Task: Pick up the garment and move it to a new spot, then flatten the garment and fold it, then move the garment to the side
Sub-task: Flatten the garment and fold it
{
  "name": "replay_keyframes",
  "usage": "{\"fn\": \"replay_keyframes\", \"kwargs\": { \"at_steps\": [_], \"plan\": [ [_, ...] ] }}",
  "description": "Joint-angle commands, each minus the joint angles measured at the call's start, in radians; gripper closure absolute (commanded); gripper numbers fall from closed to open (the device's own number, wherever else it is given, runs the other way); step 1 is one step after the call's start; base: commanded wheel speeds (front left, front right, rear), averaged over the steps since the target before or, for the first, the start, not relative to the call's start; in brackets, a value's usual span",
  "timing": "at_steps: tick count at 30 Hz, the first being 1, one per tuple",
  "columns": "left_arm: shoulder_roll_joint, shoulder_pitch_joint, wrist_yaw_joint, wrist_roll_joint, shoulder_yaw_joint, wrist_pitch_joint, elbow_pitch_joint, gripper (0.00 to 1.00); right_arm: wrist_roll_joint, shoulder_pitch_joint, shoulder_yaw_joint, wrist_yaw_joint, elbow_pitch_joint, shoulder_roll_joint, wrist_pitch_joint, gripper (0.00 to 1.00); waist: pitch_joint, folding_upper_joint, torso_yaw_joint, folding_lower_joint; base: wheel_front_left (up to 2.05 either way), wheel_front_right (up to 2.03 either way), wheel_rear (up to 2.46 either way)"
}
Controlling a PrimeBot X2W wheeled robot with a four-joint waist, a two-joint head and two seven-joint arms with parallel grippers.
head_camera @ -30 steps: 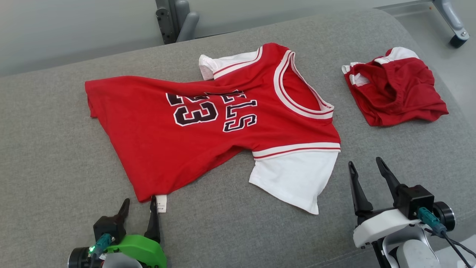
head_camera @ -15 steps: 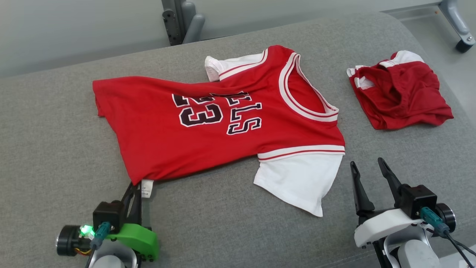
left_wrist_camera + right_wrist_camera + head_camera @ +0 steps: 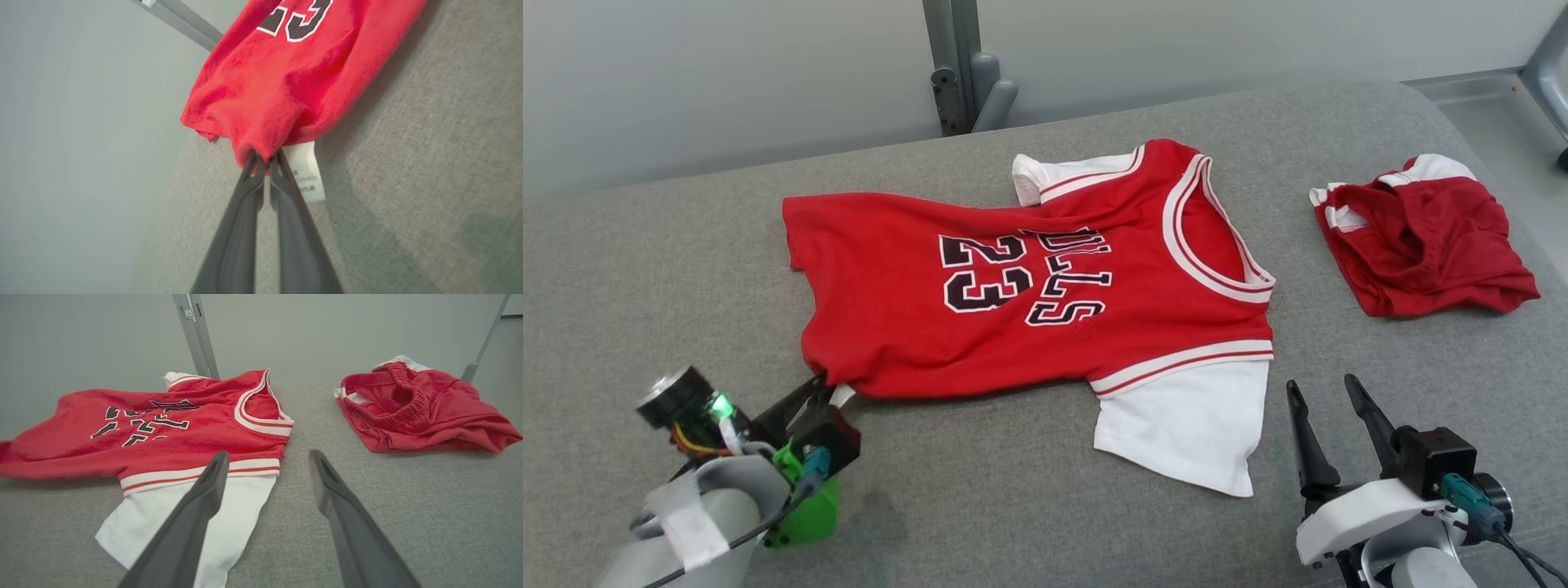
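Note:
The garment [image 3: 1013,302] is a red jersey with white sleeves and black "23" lettering, spread across the grey cushion, neck toward the right. My left gripper [image 3: 823,386] is shut on the jersey's near-left hem corner, beside a white care label [image 3: 304,171]; in the left wrist view the two fingers pinch bunched red cloth [image 3: 265,122]. My right gripper [image 3: 1323,388] stands open and empty just right of the near white sleeve [image 3: 1184,425]. In the right wrist view its fingers [image 3: 212,477] spread over that sleeve's edge and bare cushion.
Crumpled red shorts [image 3: 1421,245] with a white trim lie at the right of the grey cushion [image 3: 1013,506]. A grey metal post [image 3: 956,65] rises behind the cushion's far edge. Pale floor shows at the far right [image 3: 1503,114].
My left gripper closed on the hem corner and pulled it up and leftward, bunching the jersey's lower part. The head camera shifted too. The right gripper stayed open.

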Motion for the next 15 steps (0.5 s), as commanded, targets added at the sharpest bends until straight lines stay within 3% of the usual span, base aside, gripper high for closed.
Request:
{"fn": "replay_keyframes", "kwargs": {
  "at_steps": [1, 5, 6, 7, 10, 15],
  "plan": [
    [0.005, -0.039, -0.005, 0.014, -0.027, 0.002, 0.012, 1.00, 0.007, 0.006, 0.002, -0.001, 0.000, -0.003, -0.003, 0.00, 0.002, 0.0097, -0.006, 0.0000, 0.00, 0.00, 0.00],
    [-0.046, -0.139, -0.006, 0.016, -0.187, 0.010, 0.108, 1.00, 0.007, -0.005, 0.010, -0.001, 0.001, -0.003, -0.003, 0.00, 0.007, 0.0097, -0.033, 0.0000, 0.00, 0.00, 0.00],
    [-0.058, -0.158, -0.005, -0.001, -0.199, 0.020, 0.140, 0.40, 0.007, -0.006, 0.012, -0.001, 0.004, -0.003, -0.003, 0.00, 0.007, 0.0097, -0.041, 0.0000, 0.00, 0.00, 0.00],
    [-0.071, -0.171, -0.004, -0.024, -0.193, 0.033, 0.173, 0.00, 0.008, -0.006, 0.014, -0.001, 0.004, -0.003, -0.003, 0.00, 0.008, 0.0097, -0.048, 0.0000, 0.00, 0.00, 0.00],
    [-0.136, -0.166, 0.016, -0.099, -0.143, 0.026, 0.235, 0.00, 0.008, -0.003, 0.007, -0.001, -0.001, -0.003, -0.003, 0.00, 0.005, 0.0097, -0.060, 0.0000, 0.00, 0.00, 0.00],
    [-0.174, -0.118, 0.055, -0.186, -0.083, -0.026, 0.286, 0.00, -0.012, 0.018, -0.031, -0.001, -0.008, -0.002, -0.003, 0.00, -0.021, 0.0097, -0.029, 0.0000, 0.00, 0.00, 0.00]
  ]
}}
